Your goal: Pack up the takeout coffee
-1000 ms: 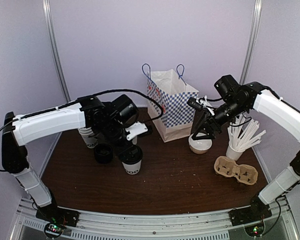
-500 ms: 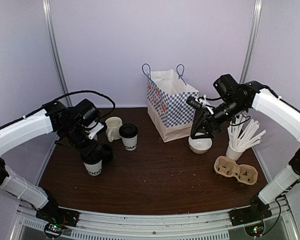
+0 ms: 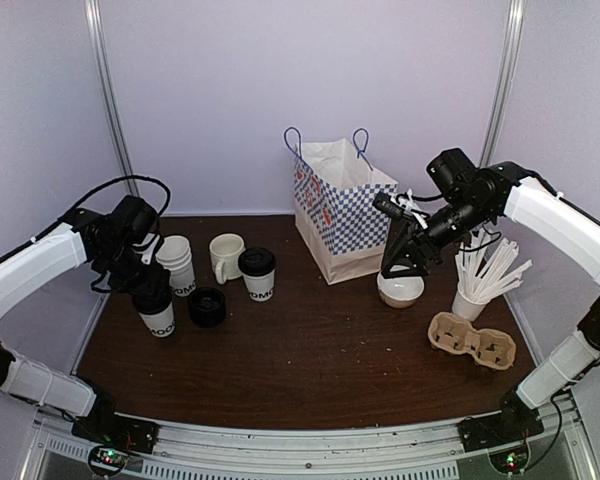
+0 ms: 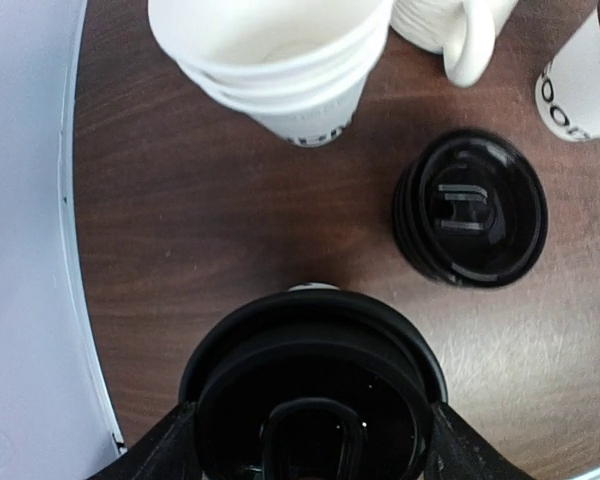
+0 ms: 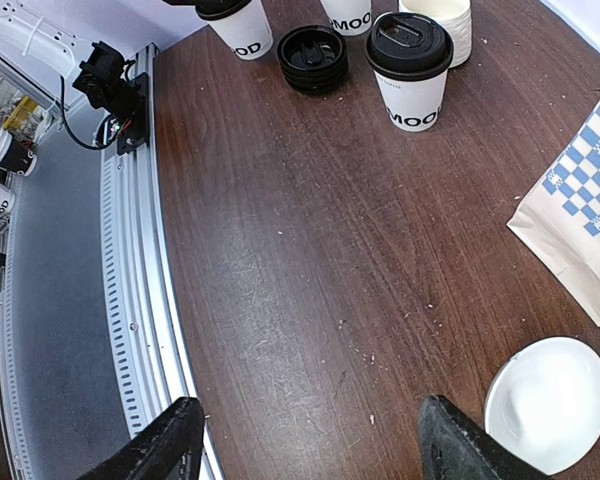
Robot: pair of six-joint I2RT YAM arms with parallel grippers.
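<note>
Left gripper [image 3: 151,294]: clamped on the takeout coffee [image 3: 161,320], a small white tapered paper cup with black lettering and a black plastic lid. In the wrist view a finger presses each side of the lid.
Coffee's place: far left of the dark wooden table [image 3: 310,375], upright. Whether its base touches the wood I cannot tell.
Beside it: a stack of white lidless paper cups [image 3: 177,263] just behind, and a stack of black plastic lids [image 3: 207,306] just to its right.
Further right: a cream ceramic handled mug [image 3: 225,257], then a second lidded white paper cup [image 3: 258,276] standing free.
Centre back: a blue-and-white checked paper bag [image 3: 342,215] with its mouth open, well apart from the held cup.
Right gripper [image 3: 404,268]: fingers spread and empty, hovering over a white bowl [image 3: 400,291].
Far right: a brown moulded cardboard cup carrier [image 3: 472,341] with empty wells.
Step in hand: probably the carry, with the cup gripped but not yet released.
Next move: likely setting the cup down here at the far left, near the stack of cups, then opening the fingers to let it go.
</note>
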